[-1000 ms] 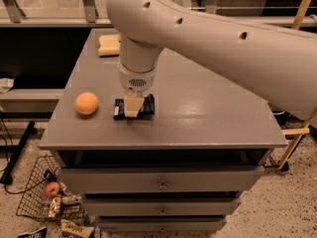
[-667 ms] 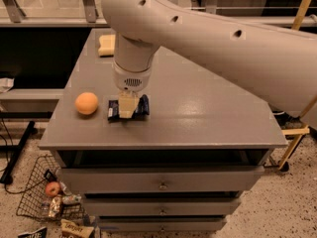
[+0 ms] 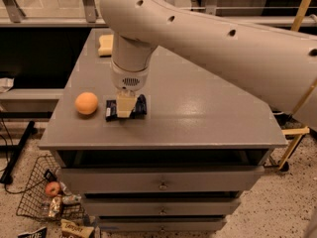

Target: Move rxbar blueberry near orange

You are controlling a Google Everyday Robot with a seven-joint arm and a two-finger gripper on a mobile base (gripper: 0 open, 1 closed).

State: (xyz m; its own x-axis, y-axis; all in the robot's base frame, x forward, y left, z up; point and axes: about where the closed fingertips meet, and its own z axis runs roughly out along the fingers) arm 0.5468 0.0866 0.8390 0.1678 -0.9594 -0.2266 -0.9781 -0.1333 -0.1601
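Grey cabinet top (image 3: 208, 108), matte with a dull sheen, reflecting the arm. Orange (image 3: 86, 103) sits near the front-left edge. Just right of the orange, apart from it, lies the rxbar blueberry (image 3: 140, 106), flat, dark wrapper ends showing on either side of the gripper (image 3: 125, 112). The gripper comes straight down from the thick white arm (image 3: 208, 38), its pale fingers (image 3: 125, 103) opening over the bar's middle, letting it go; cannot tell if the bar rests on the top or is a hair off it. Well behind the orange, at the back edge: yellow sponge (image 3: 105, 44). Below the orange, stacked drawers (image 3: 163, 182) with small knobs. Lower left of the orange, on speckled floor (image 3: 277, 207): wire basket (image 3: 29, 202) holding a red apple (image 3: 52, 188), with snack packets (image 3: 74, 228) beside it.
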